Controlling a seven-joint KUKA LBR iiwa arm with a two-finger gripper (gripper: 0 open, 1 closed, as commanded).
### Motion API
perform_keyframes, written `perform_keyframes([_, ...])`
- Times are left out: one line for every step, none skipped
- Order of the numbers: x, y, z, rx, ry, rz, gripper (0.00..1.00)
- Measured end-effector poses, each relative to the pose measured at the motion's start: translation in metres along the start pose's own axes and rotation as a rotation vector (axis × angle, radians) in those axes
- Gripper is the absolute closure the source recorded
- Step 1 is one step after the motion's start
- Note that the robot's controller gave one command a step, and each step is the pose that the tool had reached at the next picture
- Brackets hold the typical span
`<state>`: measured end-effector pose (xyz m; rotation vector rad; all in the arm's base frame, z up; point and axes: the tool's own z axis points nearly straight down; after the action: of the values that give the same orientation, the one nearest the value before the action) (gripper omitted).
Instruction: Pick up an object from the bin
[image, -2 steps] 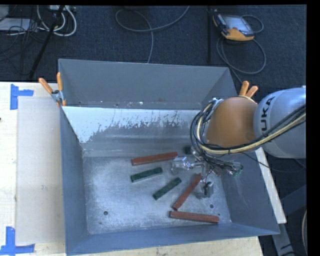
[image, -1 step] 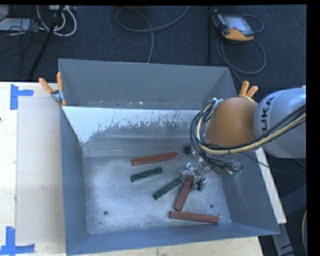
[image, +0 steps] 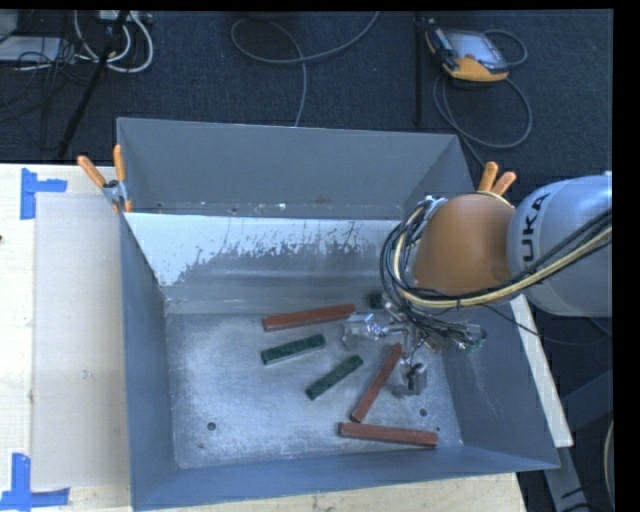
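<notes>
My gripper (image: 388, 352) is low in the right half of the bin, open, with one fingertip (image: 413, 378) to the right of a slanted brown stick (image: 372, 390) and the other up and to its left. The stick's upper end lies between the fingers and still rests on the floor. A dark green stick (image: 333, 377) lies just left of it. Another brown stick (image: 308, 318) lies level with the gripper's left finger.
A second dark green stick (image: 293, 349) lies left of centre, and a third brown stick (image: 388, 434) lies along the front wall. The arm's orange cover and cables hang over the right wall.
</notes>
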<state>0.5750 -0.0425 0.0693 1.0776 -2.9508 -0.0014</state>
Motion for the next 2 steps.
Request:
perform_keyframes([-0.049,-0.006,-0.001,0.002,-0.004,0.003,0.0])
perform_keyframes([-0.071,0.068,-0.066,0.001,-0.006,-0.137,0.0])
